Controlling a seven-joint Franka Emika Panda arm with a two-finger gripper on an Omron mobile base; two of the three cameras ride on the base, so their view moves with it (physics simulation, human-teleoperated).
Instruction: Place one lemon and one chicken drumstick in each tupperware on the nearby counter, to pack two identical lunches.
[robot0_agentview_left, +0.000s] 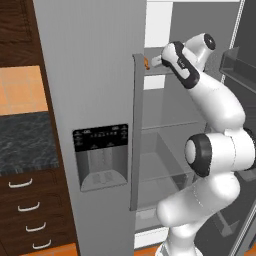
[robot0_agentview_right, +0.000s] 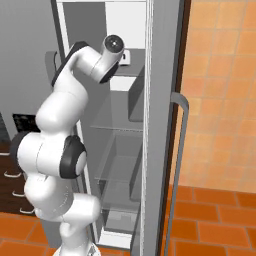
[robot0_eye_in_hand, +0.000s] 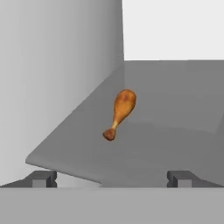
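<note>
A reddish-brown chicken drumstick lies on a grey upper fridge shelf, thin end towards me, close to the left inner wall. My gripper hangs open just in front of the shelf's edge, short of the drumstick, with nothing between its fingertips. From the left base view the drumstick peeks out orange beside the door handle, with my gripper right next to it. The dark speckled counter lies to the left of the fridge. The lemons and tupperwares are out of view.
The shut left fridge door carries a dispenser panel and a tall handle. The open right door stands edge-on beside my arm. Glass shelves sit below. Drawers with silver handles are under the counter.
</note>
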